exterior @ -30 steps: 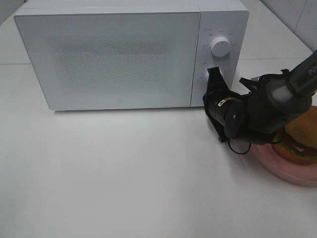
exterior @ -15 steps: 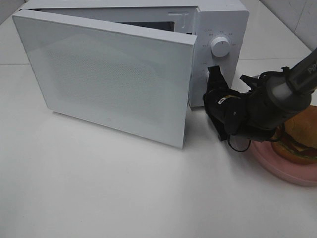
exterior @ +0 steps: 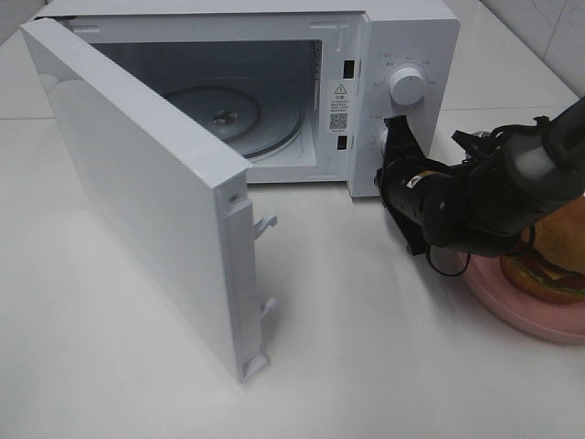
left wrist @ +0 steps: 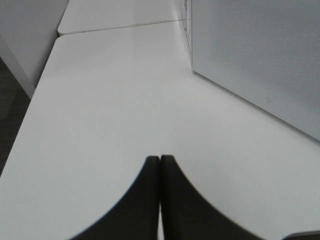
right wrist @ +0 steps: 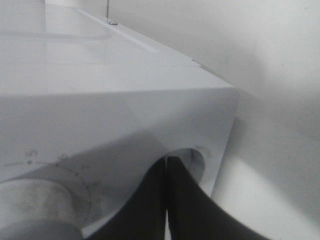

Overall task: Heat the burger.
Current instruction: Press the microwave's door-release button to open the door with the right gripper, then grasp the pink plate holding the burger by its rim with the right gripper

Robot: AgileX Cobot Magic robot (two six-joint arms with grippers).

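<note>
The microwave door [exterior: 146, 210], shut a second ago, now stands wide, baring the turntable [exterior: 224, 114], so I can load. My right gripper [exterior: 396, 128] at the control panel [exterior: 434, 110] and left gripper [left wrist: 160, 167] over the counter [left wrist: 125, 100] both have fingers pinched together, empty. The burger [exterior: 556, 261] sits on its pink plate [exterior: 521, 318] beside the oven.

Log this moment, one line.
microwave door open | right gripper shut, at lower button | left gripper shut, over table | burger on pink plate, not yet inside

The microwave door [exterior: 137, 210] stands wide open, walling off the left of the counter [exterior: 384, 366]. The cavity [exterior: 274, 82] mouth is unobstructed, with the right gripper [exterior: 395, 137] close beside its right edge.
</note>
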